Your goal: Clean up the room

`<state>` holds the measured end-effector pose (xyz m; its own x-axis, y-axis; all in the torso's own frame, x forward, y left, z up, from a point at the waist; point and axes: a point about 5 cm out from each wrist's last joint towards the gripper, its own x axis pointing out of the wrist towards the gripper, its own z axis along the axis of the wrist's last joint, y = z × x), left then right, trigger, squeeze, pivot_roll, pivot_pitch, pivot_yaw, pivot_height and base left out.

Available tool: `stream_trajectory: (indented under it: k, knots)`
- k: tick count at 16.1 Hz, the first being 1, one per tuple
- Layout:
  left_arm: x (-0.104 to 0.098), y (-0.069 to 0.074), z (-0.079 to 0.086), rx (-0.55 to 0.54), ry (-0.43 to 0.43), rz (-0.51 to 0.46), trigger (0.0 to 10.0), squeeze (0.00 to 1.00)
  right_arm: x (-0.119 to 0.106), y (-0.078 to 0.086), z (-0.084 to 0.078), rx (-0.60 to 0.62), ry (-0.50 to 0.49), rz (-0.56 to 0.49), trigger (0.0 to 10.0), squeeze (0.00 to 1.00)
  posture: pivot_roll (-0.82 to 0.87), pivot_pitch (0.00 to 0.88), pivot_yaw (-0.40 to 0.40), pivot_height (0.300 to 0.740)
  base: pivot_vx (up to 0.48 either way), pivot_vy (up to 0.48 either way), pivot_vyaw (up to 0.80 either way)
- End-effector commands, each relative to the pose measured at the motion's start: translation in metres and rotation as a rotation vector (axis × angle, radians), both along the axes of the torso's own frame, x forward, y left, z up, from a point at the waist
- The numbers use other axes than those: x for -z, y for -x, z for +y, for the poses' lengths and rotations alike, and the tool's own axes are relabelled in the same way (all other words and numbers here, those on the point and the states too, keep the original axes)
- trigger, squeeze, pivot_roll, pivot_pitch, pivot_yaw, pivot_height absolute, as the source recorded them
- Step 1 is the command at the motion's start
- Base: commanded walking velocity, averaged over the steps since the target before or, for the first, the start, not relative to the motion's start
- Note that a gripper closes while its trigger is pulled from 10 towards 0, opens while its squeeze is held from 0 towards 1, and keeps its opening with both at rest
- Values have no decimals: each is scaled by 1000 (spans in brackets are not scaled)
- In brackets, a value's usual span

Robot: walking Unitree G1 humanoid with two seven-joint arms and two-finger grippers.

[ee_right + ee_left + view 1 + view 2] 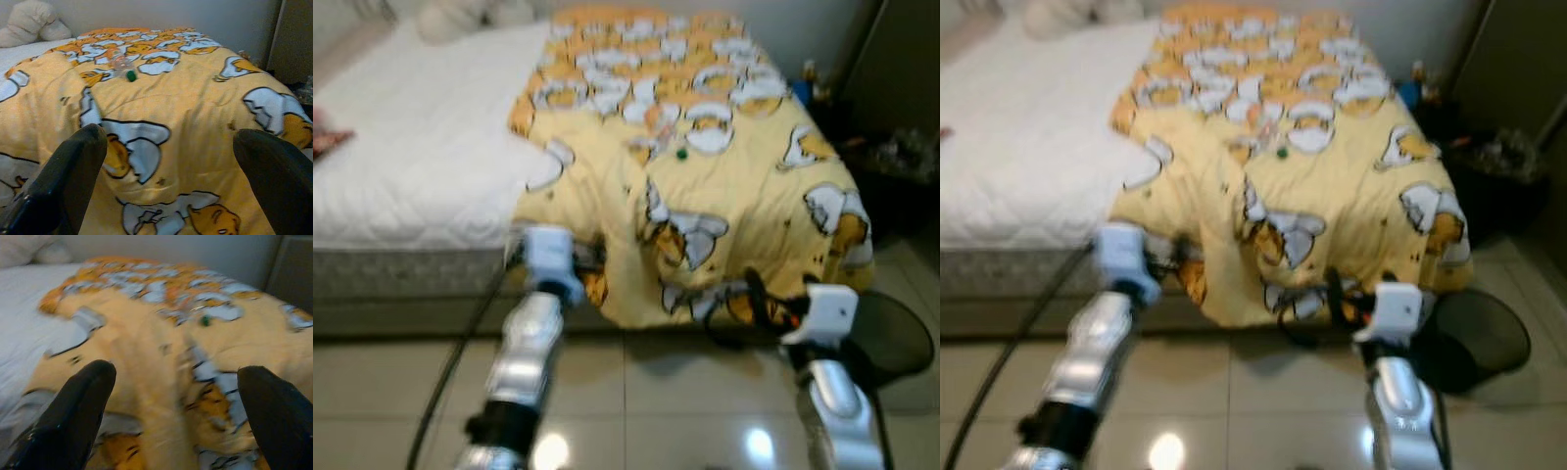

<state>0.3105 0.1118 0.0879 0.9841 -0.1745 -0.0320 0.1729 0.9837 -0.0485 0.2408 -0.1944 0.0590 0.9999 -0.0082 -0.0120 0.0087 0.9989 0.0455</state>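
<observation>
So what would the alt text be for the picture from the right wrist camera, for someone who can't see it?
A yellow cartoon-print blanket hangs over the foot of a bed, seen between the right gripper's two black fingers, which stand wide apart. A clear plastic bottle with a green cap lies on the blanket, and a pale pillow sits at the far end by the wall.

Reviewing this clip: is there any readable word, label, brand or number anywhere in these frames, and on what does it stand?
None can be read.
Yellow blanket: cartoon prints, no lettering.
Clear bottle with a green cap lying on the blanket: any label is too small and blurred to read.
Clutter beside the bed: too blurred to read.
Left gripper and right gripper, both open at the blanket's foot edge: no markings on the fingers.
</observation>
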Motion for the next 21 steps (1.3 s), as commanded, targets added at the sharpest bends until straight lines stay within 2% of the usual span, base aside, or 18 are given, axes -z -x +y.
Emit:
stream_trajectory:
  k: [1, 5, 9, 13, 16, 21]
  knots:
    - [-2, -5, 16, -59, -21, 0, 10000, 0, -2, -6, 11, -34, -11, -10, 10000, 0, -34, 0, 52, 736, 480, 0, 0]
    - [-2, -5, 18, -51, -56, -14, 10000, 0, -2, -13, 19, -76, -26, -9, 10000, 0, -18, 0, 44, 736, 480, 0, 0]
    - [9, 3, 34, -151, -57, 20, 10000, 0, 2, -9, 20, -121, -23, 20, 10000, 0, -3, 0, 21, 736, 480, 0, 0]
    - [6, 1, 31, -135, -66, 2, 10000, 0, 1, -13, 18, -130, -18, 22, 10000, 0, 5, 0, 14, 736, 480, 0, 0]
    - [5, 0, 29, -106, -117, -23, 10000, 0, -2, -15, 16, -113, -19, -1, 10000, 0, 0, 0, 16, 736, 480, 0, 0]
    - [3, -5, 20, -79, -108, -35, 10000, 0, 0, -14, 14, -110, -14, 5, 10000, 0, -9, 0, 14, 736, 480, 0, 0]
